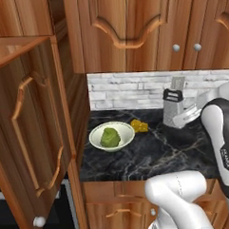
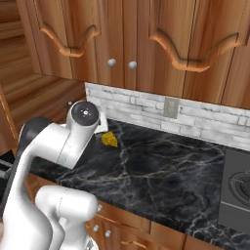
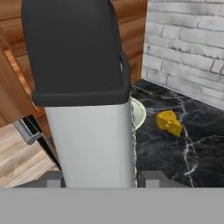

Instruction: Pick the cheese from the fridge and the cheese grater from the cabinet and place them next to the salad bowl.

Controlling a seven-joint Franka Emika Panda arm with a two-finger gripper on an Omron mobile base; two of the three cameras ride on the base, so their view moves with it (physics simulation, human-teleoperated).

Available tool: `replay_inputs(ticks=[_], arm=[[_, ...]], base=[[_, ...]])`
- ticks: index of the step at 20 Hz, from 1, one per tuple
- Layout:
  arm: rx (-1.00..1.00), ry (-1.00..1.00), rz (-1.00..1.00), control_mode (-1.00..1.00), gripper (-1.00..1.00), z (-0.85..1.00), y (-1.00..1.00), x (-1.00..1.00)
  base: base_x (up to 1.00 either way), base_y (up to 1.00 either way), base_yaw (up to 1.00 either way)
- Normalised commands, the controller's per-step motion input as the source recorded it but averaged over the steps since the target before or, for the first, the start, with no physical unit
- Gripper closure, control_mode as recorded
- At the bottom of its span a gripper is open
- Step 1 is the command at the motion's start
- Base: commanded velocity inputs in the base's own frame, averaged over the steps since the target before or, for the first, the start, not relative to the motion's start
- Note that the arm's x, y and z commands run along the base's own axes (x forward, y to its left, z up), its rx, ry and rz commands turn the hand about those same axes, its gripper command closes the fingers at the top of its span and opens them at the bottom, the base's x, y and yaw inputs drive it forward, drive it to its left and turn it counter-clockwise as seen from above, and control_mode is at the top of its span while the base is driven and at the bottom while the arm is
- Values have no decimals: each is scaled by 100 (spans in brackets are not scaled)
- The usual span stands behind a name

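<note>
item: cheese grater. pale silver, tapered, dark top; held up in the air above the black marble counter, out in front of the white brick backsplash, to the right of the cheese and the bowl. in the hand view the grater sits close up between the two finger tips.

item: gripper. its tips pinch the grater.

item: cheese. yellow chunk on the counter, just beside the salad bowl's right rim; seen also in the right base view.

item: salad bowl. white, shallow, green lump inside; near the counter's left end.

item: cabinet door. swung open, standing out at the counter's left edge, pale knob low on it.

open room: bare counter in front of the bowl and cheese up to the front edge; wide bare stretch to the right toward a dark stovetop.
</note>
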Motion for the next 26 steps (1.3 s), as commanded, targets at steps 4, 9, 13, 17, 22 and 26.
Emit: replay_inputs(ticks=[4,9,13,17,22,26], arm=[[0,3,0,-100,100,-48,0,26],[0,0,0,-100,100,-45,0,39],[0,0,0,-100,100,-47,0,50],[0,1,0,-100,100,-51,0,49],[0,5,2,-100,100,-49,0,51],[0,4,16,-100,100,-49,0,59]], base=[[0,0,0],[0,0,0],[0,0,0],[0,0,0],[0,0,0],[0,0,0]])
